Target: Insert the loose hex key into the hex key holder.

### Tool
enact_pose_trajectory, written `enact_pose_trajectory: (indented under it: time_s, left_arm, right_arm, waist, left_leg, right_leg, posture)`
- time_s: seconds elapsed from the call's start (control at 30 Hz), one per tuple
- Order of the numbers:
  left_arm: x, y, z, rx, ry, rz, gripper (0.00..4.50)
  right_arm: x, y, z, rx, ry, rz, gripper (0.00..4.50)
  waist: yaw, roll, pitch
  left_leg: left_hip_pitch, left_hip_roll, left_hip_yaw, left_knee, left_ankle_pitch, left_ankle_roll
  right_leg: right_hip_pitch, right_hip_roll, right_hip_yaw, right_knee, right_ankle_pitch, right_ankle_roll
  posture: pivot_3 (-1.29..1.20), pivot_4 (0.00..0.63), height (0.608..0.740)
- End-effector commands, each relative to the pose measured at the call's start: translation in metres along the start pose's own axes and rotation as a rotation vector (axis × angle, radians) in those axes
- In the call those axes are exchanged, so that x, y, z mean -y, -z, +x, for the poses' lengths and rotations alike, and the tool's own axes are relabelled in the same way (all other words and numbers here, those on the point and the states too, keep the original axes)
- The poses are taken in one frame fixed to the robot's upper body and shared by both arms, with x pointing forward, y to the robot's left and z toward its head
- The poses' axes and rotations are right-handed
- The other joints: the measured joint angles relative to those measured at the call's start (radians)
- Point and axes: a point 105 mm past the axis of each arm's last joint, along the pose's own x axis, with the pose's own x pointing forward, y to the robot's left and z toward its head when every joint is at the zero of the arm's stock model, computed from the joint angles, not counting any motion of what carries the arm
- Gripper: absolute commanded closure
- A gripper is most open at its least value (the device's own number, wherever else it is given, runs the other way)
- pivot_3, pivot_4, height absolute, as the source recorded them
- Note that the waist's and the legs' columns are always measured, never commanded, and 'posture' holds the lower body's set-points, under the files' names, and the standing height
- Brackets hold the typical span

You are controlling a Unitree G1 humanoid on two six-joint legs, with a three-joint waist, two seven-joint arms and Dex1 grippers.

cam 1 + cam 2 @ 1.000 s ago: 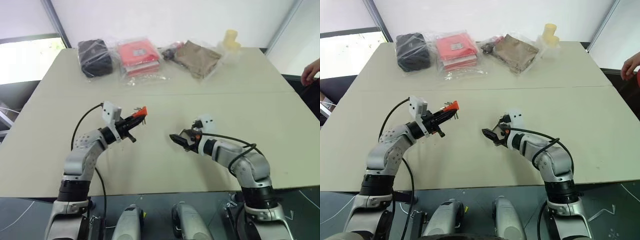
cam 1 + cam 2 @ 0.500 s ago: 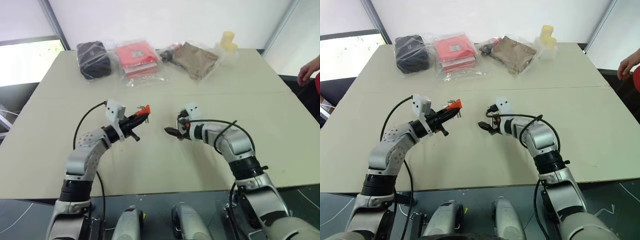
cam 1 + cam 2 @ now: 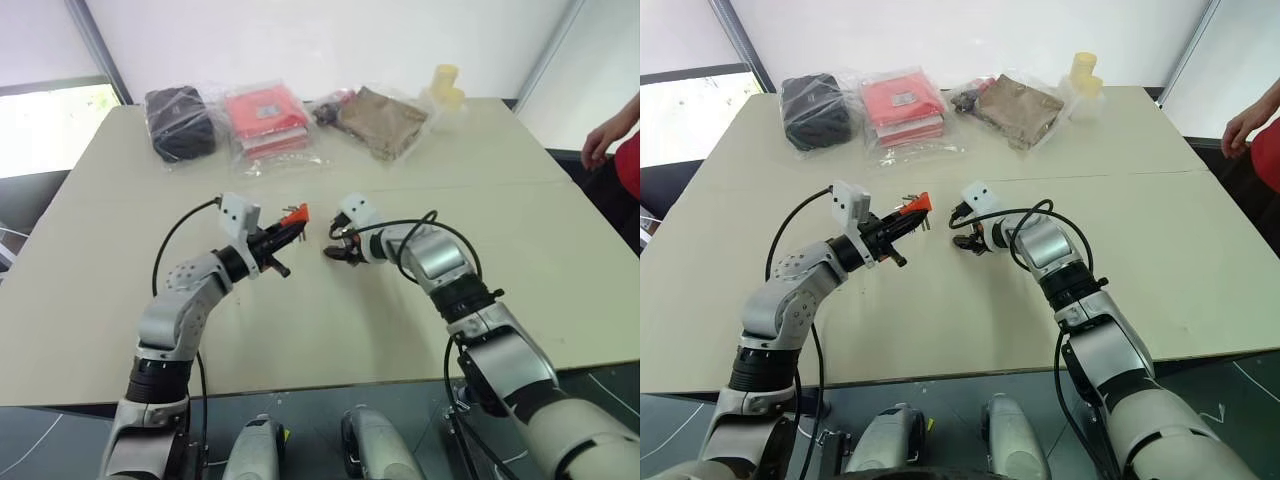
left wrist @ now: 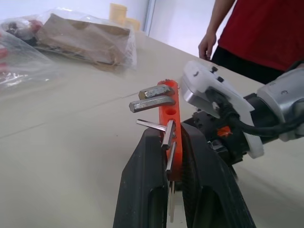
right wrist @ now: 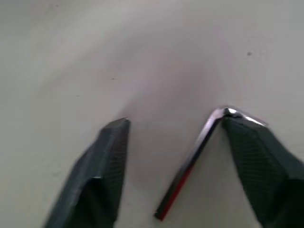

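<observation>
Gripping the hex key holder, the left pincer faces the right pincer, open around the loose hex key on the tabletop.

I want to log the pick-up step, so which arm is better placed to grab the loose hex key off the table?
Right. The right end effector sits low over the table, open, with the loose hex key between its fingers. The left end effector is shut on the hex key holder.
</observation>
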Motion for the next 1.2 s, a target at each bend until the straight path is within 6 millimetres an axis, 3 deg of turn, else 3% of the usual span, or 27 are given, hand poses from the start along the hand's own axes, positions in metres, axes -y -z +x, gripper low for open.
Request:
enact_pose_trajectory:
  time_s: [0.03,0.1,0.27,0.4,0.57,0.67,0.8,1.1,1.2]
  left_arm:
    - [0.003,-0.014,0.000,0.059,0.006,0.040,4.50]
    - [0.001,-0.012,-0.001,0.060,0.002,0.040,4.50]
    - [-0.003,-0.008,-0.005,0.057,-0.006,0.041,4.50]
    - [-0.008,-0.002,-0.011,0.031,-0.001,0.045,4.50]
    - [-0.020,0.008,-0.019,-0.036,0.033,0.074,4.50]
    - [-0.031,0.011,-0.020,-0.053,0.033,0.103,4.50]
    - [-0.049,0.016,-0.011,-0.042,0.013,0.096,4.50]
    - [-0.050,0.030,0.023,-0.038,0.075,0.114,4.50]
    - [-0.048,0.030,0.033,-0.038,0.104,0.121,4.50]
  right_arm:
    - [-0.008,0.045,0.013,-0.152,-0.035,0.065,3.39]
    - [-0.009,0.050,0.015,-0.166,-0.037,0.077,4.47]
    - [-0.012,0.054,0.017,-0.172,-0.044,0.114,4.47]
    - [0.002,0.037,0.010,-0.079,0.002,0.156,4.47]
    - [0.029,0.000,-0.015,0.204,0.132,0.094,4.47]
    - [0.036,-0.014,-0.033,0.389,0.180,0.086,4.47]
    - [0.059,-0.003,-0.064,0.578,0.333,0.136,4.47]
    - [0.083,0.014,-0.089,0.759,0.547,0.144,4.47]
    - [0.090,0.014,-0.096,0.846,0.578,0.258,4.47]
  waist:
    - [0.000,-0.001,-0.002]
    - [0.000,-0.001,-0.003]
    - [-0.001,-0.002,-0.009]
    - [0.000,-0.002,-0.010]
    - [0.003,-0.001,-0.010]
    - [0.008,0.000,-0.008]
    - [0.012,0.000,-0.007]
    - [0.001,0.000,-0.006]
    - [0.000,0.000,-0.006]
  left_leg:
    - [0.000,0.000,0.000,-0.001,0.000,0.000]
    - [0.002,0.000,0.001,-0.003,0.000,0.000]
    - [0.004,0.000,0.002,-0.005,0.000,0.000]
    - [0.004,0.000,0.002,-0.006,0.000,0.000]
    - [0.002,0.000,0.002,-0.006,0.000,0.000]
    - [-0.002,-0.001,0.001,-0.006,0.000,0.000]
    - [-0.004,-0.001,0.002,-0.006,0.000,0.000]
    - [-0.003,-0.001,0.003,-0.007,0.000,0.000]
    - [-0.003,-0.001,0.003,-0.007,0.000,0.000]
  right_leg:
    - [0.000,0.000,0.000,0.000,0.000,0.000]
    - [0.000,0.000,0.001,0.000,0.000,0.000]
    - [0.000,0.000,0.002,-0.001,0.000,0.000]
    - [0.001,0.000,0.002,-0.001,0.000,0.000]
    - [0.000,0.000,0.002,-0.001,0.000,0.000]
    - [-0.004,-0.001,0.002,-0.002,-0.001,0.000]
    - [-0.006,-0.001,0.002,-0.003,-0.001,0.001]
    - [-0.006,0.000,0.003,-0.003,-0.001,0.001]
    - [-0.006,0.000,0.004,-0.003,-0.001,0.001]
  posture:
    - [0.00,0.150,0.740]
    - [0.00,0.150,0.740]
    - [0.00,0.150,0.740]
    - [0.00,0.150,0.740]
    - [0.00,0.150,0.740]
    - [0.00,0.150,0.740]
    - [0.00,0.150,0.740]
    - [0.00,0.150,0.740]
    - [0.00,0.150,0.740]
